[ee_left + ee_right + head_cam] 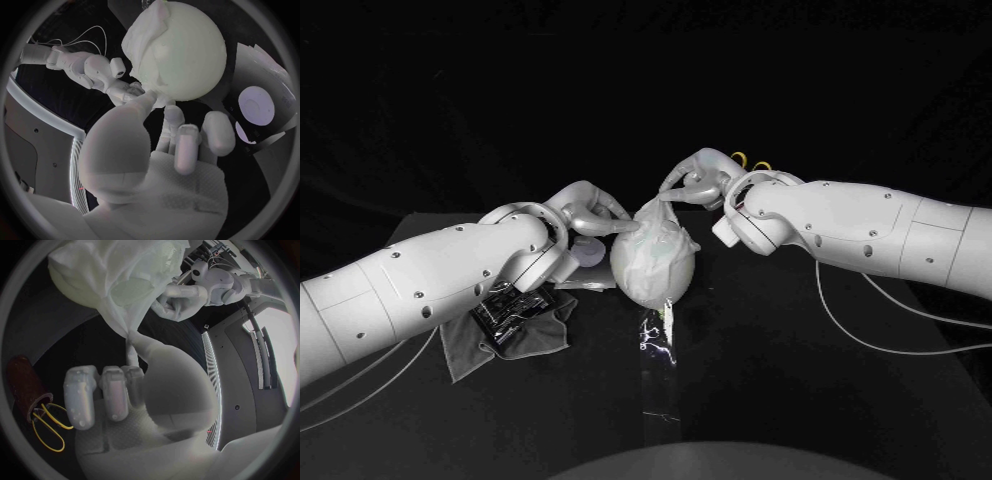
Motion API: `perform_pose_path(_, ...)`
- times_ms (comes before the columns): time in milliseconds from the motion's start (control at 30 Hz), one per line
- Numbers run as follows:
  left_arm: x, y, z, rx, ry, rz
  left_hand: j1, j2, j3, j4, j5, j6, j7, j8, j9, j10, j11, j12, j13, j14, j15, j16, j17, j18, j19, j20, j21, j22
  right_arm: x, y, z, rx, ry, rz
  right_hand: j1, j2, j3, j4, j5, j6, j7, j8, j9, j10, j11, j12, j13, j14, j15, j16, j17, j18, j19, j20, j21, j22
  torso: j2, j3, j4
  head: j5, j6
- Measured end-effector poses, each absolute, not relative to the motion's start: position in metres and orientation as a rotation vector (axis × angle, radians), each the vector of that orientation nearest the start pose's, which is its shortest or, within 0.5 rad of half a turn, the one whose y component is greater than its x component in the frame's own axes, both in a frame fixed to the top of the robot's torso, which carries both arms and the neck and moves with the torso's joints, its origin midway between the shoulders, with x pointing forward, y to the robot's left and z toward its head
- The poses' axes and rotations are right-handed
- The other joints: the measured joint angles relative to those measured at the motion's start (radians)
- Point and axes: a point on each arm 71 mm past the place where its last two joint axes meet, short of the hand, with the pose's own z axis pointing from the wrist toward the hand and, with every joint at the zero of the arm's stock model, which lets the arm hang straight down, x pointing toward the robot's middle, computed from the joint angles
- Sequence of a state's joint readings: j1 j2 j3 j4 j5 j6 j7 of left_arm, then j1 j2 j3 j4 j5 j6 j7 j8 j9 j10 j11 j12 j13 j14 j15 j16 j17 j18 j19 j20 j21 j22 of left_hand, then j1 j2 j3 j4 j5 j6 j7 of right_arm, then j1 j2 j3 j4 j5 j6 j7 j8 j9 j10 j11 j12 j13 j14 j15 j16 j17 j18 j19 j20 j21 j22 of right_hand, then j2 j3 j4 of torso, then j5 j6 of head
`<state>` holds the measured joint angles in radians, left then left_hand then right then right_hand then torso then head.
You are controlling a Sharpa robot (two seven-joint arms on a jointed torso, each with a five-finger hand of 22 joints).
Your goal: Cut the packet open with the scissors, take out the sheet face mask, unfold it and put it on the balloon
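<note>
The right hand (704, 183) is being clamped, thumb to finger, on a twisted corner of the thin white sheet face mask (125, 305). The left hand (596, 215) is being pressed against the opposite side, though a real pinch can't be told. The mask is being draped over the pale round balloon (190, 55), which sits between both hands with its long axis seemingly upright. The left hand is nearer. Counted: one mask, one balloon, one pair of yellow-handled scissors (47, 430).

One balloon (190, 60), one sheet mask (145, 37), one pair of scissors (45, 426), one grey cloth (516, 338)
</note>
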<state>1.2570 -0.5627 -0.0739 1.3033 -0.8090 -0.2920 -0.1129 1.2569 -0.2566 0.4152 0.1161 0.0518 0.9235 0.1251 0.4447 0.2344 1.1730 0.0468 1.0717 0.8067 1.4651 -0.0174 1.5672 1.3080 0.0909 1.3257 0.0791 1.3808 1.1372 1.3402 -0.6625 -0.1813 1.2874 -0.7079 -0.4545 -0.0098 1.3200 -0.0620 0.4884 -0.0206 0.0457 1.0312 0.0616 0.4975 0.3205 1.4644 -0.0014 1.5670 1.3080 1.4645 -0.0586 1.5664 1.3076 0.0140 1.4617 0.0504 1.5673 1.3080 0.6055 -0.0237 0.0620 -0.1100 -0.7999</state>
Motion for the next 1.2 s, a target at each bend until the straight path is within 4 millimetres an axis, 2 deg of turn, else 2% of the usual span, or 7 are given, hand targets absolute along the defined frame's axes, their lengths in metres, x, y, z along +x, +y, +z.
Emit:
perform_pose_path(200,0.5264,0.1252,-0.1909,-0.396,1.861,-0.952,0.009,0.009,-0.004,0.004,0.0,0.009,-0.002,0.0,-0.002,0.012,-0.002,0.013,0.016,0.0,0.0,0.0,0.0,0.0,0.0,0.0,0.005,0.006,0.5411,-0.1931,-0.1754,0.503,1.658,0.868,0.0,0.0,0.0,0.0,-0.002,-0.001,0.0,0.004,0.0,0.0,0.0,-0.002,0.0,0.0,0.0,-0.002,0.0,0.0,-0.001,0.001,0.0,0.0,0.0,0.0,0.0,-0.001,0.0)
perform_pose_path(333,0.5257,0.1243,-0.1911,-0.388,1.87,-0.951,0.023,0.013,-0.007,0.007,0.0,0.03,-0.011,0.001,-0.002,0.035,-0.01,0.036,0.045,0.0,0.0,0.0,0.0,0.0,0.011,-0.004,0.01,0.014,0.5411,-0.193,-0.1754,0.502,1.658,0.869,0.0,0.0,0.0,0.0,-0.002,-0.001,0.001,0.004,0.0,0.0,0.0,-0.003,0.0,0.0,0.0,0.001,0.0,0.0,0.002,-0.002,0.0,0.0,0.0,-0.0001,0.0002,-0.001,-0.001)
perform_pose_path(467,0.5251,0.1235,-0.1913,-0.38,1.877,-0.951,0.037,0.027,-0.007,0.007,0.0,0.057,-0.024,0.011,-0.002,0.052,-0.02,0.047,0.06,0.002,-0.006,0.0,0.0,0.0,0.017,-0.009,0.014,0.026,0.541,-0.1929,-0.1754,0.502,1.658,0.869,0.0,0.0,0.0,0.0,-0.002,0.002,0.003,0.004,0.0,0.0,0.0,0.0,0.0,0.0,0.0,0.001,0.0,0.0,0.002,-0.002,-0.001,0.0,0.0,0.0,0.0004,-0.001,-0.002)
perform_pose_path(567,0.5251,0.1231,-0.1914,-0.377,1.88,-0.952,0.065,0.055,-0.003,0.003,0.0,0.087,-0.036,0.022,-0.002,0.068,-0.036,0.056,0.075,0.001,-0.02,0.0,0.0,0.0,0.026,-0.018,0.02,0.036,0.5409,-0.1927,-0.1754,0.502,1.658,0.87,0.0,0.0,0.0,0.0,-0.002,0.002,0.003,0.004,0.0,0.0,0.0,0.0,0.0,0.0,0.0,0.001,0.0,0.0,0.002,-0.002,-0.001,0.0,0.0,0.0,0.0003,0.0,-0.003)
perform_pose_path(667,0.5255,0.1232,-0.1915,-0.379,1.88,-0.951,0.111,0.09,0.03,-0.013,0.0,0.114,-0.056,0.032,0.001,0.086,-0.047,0.07,0.099,0.002,-0.031,0.0,0.0,0.0,0.034,-0.027,0.027,0.049,0.5408,-0.1926,-0.1754,0.502,1.658,0.87,0.0,0.0,0.004,-0.004,-0.004,0.001,0.004,0.007,0.0,0.0,0.0,0.0,-0.001,0.0,0.0,0.001,0.0,0.0,0.002,-0.002,-0.001,-0.001,0.0,0.0,0.0003,0.0,-0.003)
perform_pose_path(767,0.5258,0.1232,-0.1914,-0.383,1.877,-0.955,0.135,0.103,0.055,-0.032,-0.003,0.128,-0.063,0.039,0.002,0.098,-0.052,0.079,0.118,0.0,-0.04,0.0,0.0,0.0,0.042,-0.035,0.032,0.063,0.5406,-0.1923,-0.1754,0.502,1.659,0.871,0.0,0.0,0.004,-0.004,-0.004,0.0,0.005,0.009,0.0,0.0,0.0,0.0,-0.001,0.0,0.0,0.001,0.0,0.0,0.002,-0.002,-0.002,-0.001,0.0,0.0,0.0002,0.0,-0.003)
perform_pose_path(1200,0.5276,0.125,-0.1906,-0.449,1.85,-0.995,0.145,0.11,0.103,-0.044,-0.009,0.132,-0.06,0.057,0.002,0.118,-0.043,0.096,0.155,0.0,-0.04,-0.003,0.0,0.0,0.049,-0.041,0.036,0.076,0.5405,-0.1934,-0.1754,0.503,1.659,0.87,0.0,0.0,0.004,-0.004,0.001,0.001,0.003,0.009,0.0,0.0,0.0,0.0,0.0,0.0,0.0,-0.001,0.0,0.0,0.002,-0.002,-0.003,0.0,0.0,-0.0001,-0.0004,-0.001,-0.004)
